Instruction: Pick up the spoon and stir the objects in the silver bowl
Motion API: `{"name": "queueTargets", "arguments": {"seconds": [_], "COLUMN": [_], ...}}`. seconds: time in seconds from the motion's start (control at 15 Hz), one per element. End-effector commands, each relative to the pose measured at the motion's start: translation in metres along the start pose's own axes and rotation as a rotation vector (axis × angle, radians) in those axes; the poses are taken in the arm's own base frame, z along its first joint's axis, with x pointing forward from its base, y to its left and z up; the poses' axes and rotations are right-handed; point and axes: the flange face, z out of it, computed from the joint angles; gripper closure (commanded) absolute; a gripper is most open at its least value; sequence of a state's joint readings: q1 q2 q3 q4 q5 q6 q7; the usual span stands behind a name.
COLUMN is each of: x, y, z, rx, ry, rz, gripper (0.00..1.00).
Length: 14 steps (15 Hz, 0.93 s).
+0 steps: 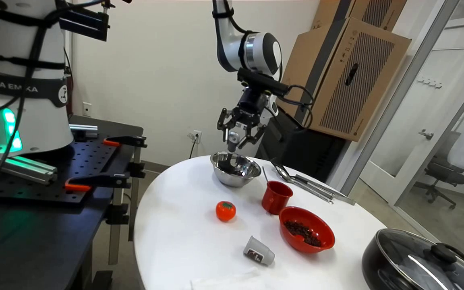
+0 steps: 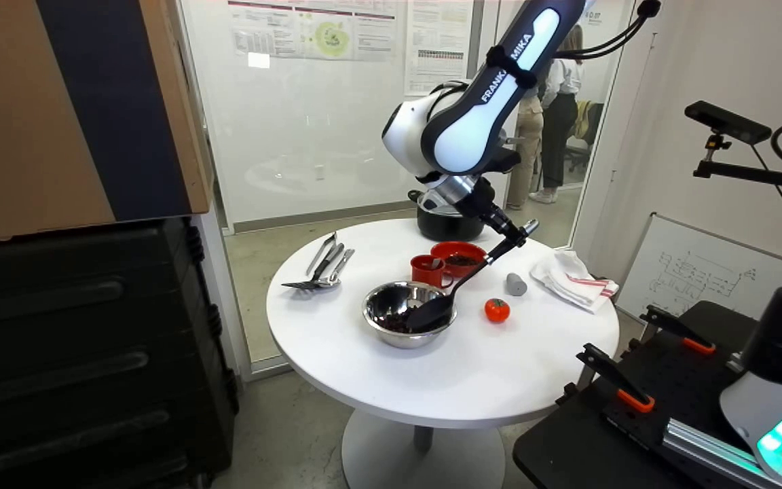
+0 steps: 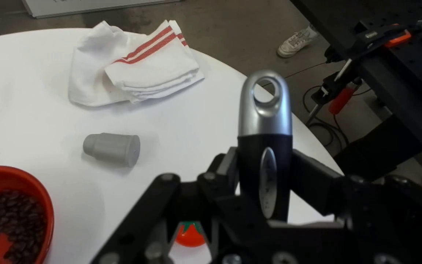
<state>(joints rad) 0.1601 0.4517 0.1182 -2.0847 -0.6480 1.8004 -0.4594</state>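
The spoon, black with a silver handle end, has its dark head [image 2: 430,314] inside the silver bowl [image 2: 408,339]. It slants up from the bowl to my gripper [image 2: 514,238]. The bowl [image 1: 237,179] stands on the white table in both exterior views and holds small dark pieces. In the wrist view my gripper [image 3: 265,163] is shut on the dark handle, and the silver handle end [image 3: 266,126] sticks out past the fingers. In an exterior view my gripper [image 1: 237,139] is above the bowl. The bowl and spoon head are out of the wrist view.
Near the bowl are a red mug [image 1: 274,199], a red bowl [image 1: 314,219] of dark beans, a tomato [image 1: 226,211] and a stubby grey object [image 1: 258,250]. Metal utensils [image 1: 308,185], a white towel [image 2: 575,280] and a lidded pot [image 1: 385,266] also lie around the table.
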Motion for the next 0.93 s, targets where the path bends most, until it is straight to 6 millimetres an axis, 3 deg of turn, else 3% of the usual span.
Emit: {"name": "queueTargets", "arguments": {"seconds": [0.0,0.87], "x": [0.008,0.026], "y": [0.005,-0.001], "z": [-0.012,-0.016], "rx": [-0.031,-0.132], "ry": [-0.050,-0.209], "rz": [0.008,0.015], "gripper": [0.90,0.90]}}
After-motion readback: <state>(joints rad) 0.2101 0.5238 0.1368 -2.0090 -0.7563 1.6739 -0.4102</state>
